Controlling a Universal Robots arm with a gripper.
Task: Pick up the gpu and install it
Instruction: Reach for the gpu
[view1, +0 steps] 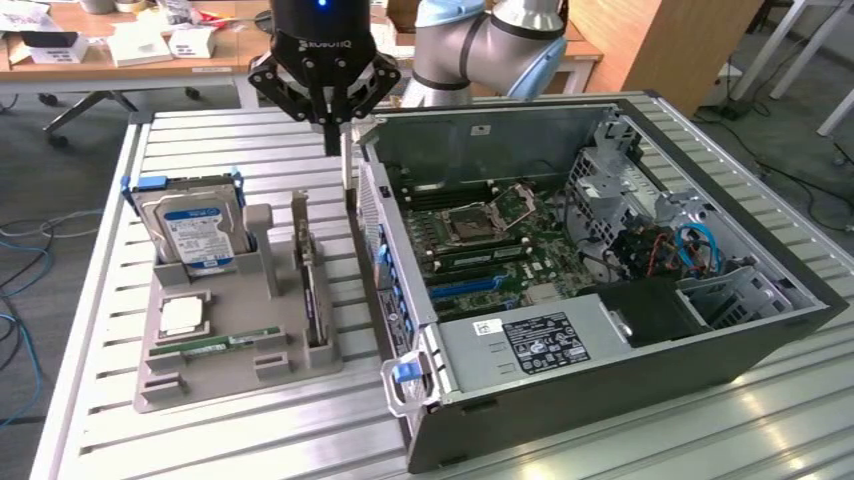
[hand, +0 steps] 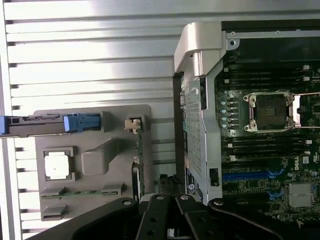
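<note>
nearest to us in the exterior view, the grey holder (view1: 227, 372) sits on the slatted table (view1: 747, 430), with a green memory stick (view1: 214, 345) and a processor chip (view1: 183, 315) lying in its front pockets. behind them the hard drive (view1: 194, 235) stands upright. the gpu (view1: 311, 270) stands on edge in the holder's slot on the side toward the open computer case (view1: 601, 370), just beside the case but not in it. inside the case the motherboard (view1: 494, 240) lies bare, and its blue expansion slot (view1: 467, 285) carries no card as far as we can see. farther back the gripper (view1: 334, 140) hangs above the gap between holder and case, near the gpu's far end, its fingers clenched together on nothing and apart from the card. we judge the work to be at its beginning: the gpu is not picked up, so both the pick and the install are left.
</note>
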